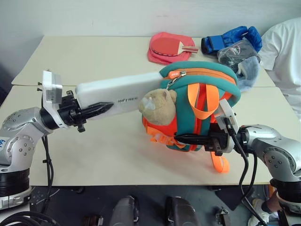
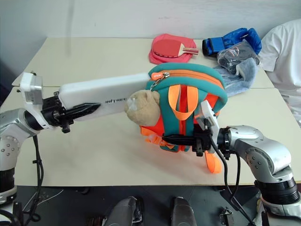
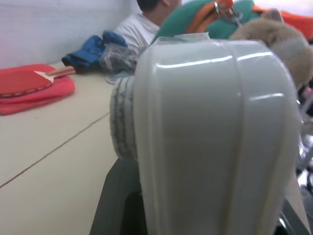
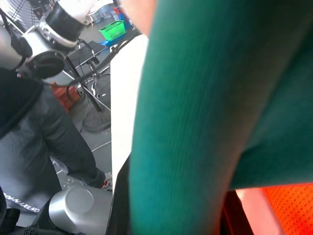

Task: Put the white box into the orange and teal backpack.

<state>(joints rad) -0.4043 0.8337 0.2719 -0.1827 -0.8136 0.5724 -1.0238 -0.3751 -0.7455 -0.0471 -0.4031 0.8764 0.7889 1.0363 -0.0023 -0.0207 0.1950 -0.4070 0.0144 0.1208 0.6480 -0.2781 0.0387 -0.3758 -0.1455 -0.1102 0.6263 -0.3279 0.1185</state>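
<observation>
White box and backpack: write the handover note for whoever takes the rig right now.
Left tool: closed on the outer end of the white box, held off the table.
Right tool: shut on the orange and teal backpack at its lower edge, holding it up.
Done: the box's far end meets the backpack's opening, behind the plush bear.
Left: push the box fully inside, then release both.

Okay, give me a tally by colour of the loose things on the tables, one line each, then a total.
White: 1, the white box.
Orange and teal: 1, the backpack.
Tan: 1, the plush bear on it.
Red: 2, the paddle and the pink-red cover under it.
Blue: 1, the boxing glove.
Clear: 1, the plastic bag.
Pale blue: 1, the cloth.
Total: 8.
</observation>
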